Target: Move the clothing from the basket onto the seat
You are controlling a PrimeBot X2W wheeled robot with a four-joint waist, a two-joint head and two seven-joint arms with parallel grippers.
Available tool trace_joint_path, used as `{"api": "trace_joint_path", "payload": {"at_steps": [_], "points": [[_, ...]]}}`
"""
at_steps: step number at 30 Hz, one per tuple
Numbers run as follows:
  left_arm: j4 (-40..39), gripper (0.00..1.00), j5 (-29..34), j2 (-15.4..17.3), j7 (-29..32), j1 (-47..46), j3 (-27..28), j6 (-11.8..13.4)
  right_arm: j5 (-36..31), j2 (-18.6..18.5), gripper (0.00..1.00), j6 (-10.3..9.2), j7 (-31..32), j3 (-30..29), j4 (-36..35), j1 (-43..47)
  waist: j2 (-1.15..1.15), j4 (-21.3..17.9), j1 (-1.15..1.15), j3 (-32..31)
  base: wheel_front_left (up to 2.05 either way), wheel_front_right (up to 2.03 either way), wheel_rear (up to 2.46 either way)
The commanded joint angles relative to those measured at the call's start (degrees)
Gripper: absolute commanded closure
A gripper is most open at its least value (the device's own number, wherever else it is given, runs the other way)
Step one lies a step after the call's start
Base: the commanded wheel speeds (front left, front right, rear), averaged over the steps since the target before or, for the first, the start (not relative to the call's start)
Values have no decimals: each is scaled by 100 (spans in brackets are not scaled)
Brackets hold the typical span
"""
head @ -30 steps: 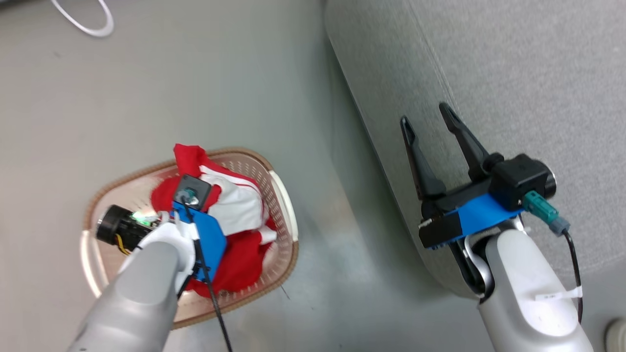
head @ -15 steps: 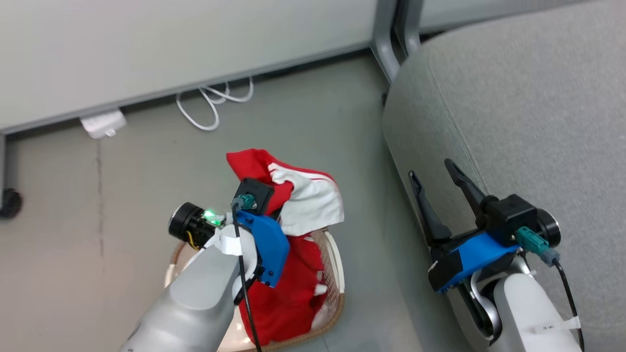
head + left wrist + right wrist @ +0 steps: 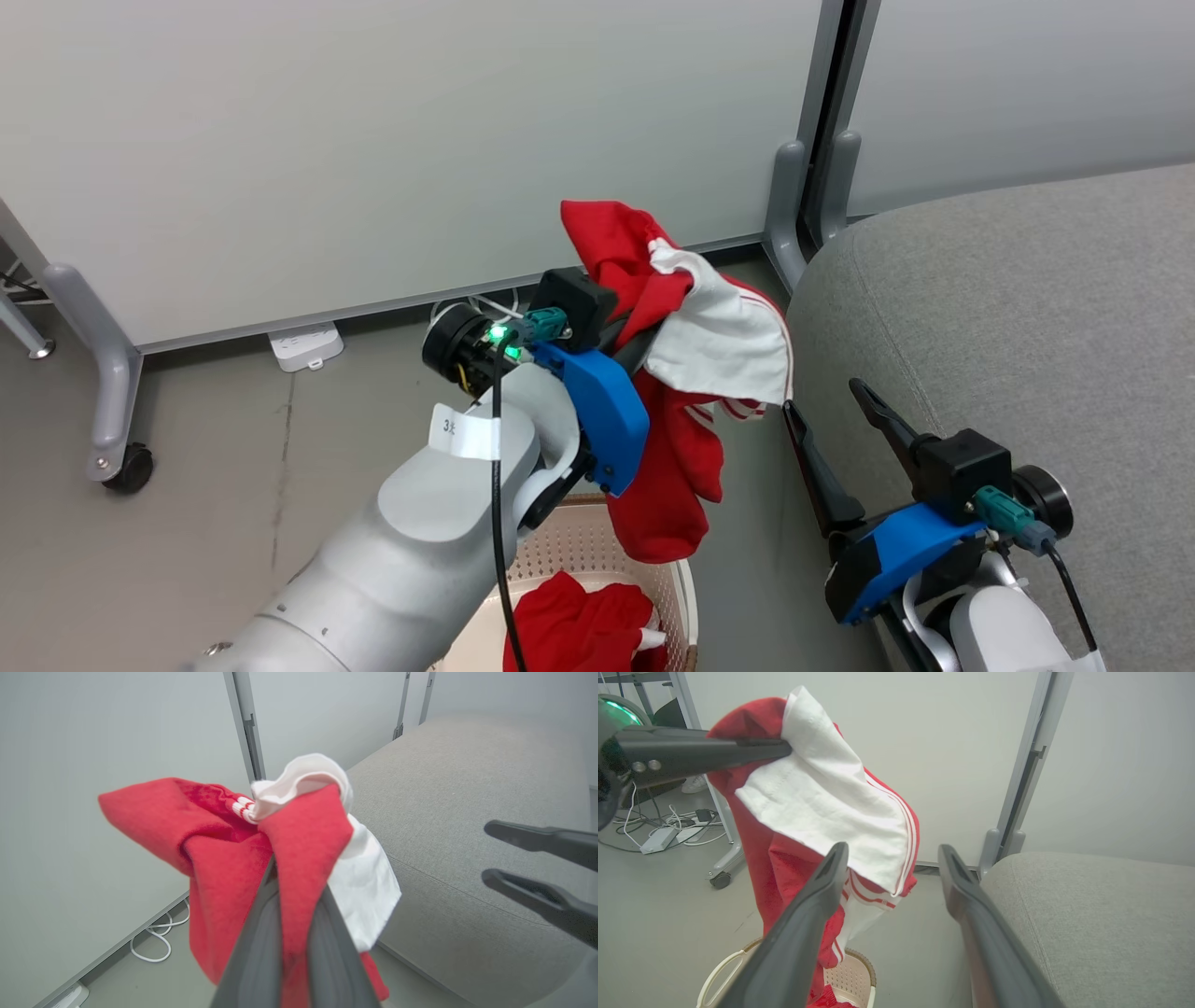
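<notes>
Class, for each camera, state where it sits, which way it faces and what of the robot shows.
Head view: on the head, facing forward and down at the seat and basket; shows the left arm and the open right gripper.
Left wrist view: on the left wrist, looking along the left gripper, shut on the garment, towards the seat.
Right wrist view: on the right wrist, facing the wall panel past its own open fingers.
Shared: both wrist views show the garment and seat.

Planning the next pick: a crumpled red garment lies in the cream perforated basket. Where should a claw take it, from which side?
Probably pinch the raised fold atop the crumpled red fabric garment, coming straight down from above: the cream perforated plastic basket walls it in on every side, and the cloth bunches upward.
</notes>
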Motion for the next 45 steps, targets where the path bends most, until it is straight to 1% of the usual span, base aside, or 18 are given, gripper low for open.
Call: {"api": "trace_joint_path", "payload": {"at_steps": [1,8,12,16,25,29,35,38,39,45], "points": [[-108,100,-114,-5,-8,-166,-92,-5,12,-19,0,1,50,29,-66,119,-1,24,2,-90,0,0,0],[-452,100,-662,-4,23,-500,-474,205,63,-20,0,1,156,145,-210,191,-1,-45,2,-190,0,0,0],[-506,100,-972,-2,13,-574,-642,297,75,-20,0,1,184,182,-234,231,-1,-99,2,-223,0,0,0],[-466,100,-1144,-3,-34,-649,-848,379,45,-20,0,1,209,195,-264,249,-1,-124,2,-229,0,0,0],[-397,100,-1476,-2,-146,-783,-1224,452,112,-20,0,1,237,267,-281,302,-1,-122,2,-196,0,0,0],[-424,100,-1612,-4,-193,-848,-1340,489,185,-19,0,1,283,451,-169,185,-1,-101,2,-165,0,0,0],[-485,100,-1776,-4,-238,-941,-1494,527,273,-20,0,1,324,807,346,-285,-1,-75,2,-119,0,0,0],[-540,100,-1835,-4,-248,-971,-1564,539,400,-20,0,1,280,930,758,-628,-1,-53,2,-102,0,0,0],[-574,100,-1874,-3,-248,-989,-1609,535,423,-20,0,1,230,968,1031,-878,-1,-30,2,-97,0,0,0],[-700,100,-1954,-3,-282,-1049,-1682,540,557,-19,0,1,88,1066,1852,-1537,-1,72,2,-97,0,0,0]]}}
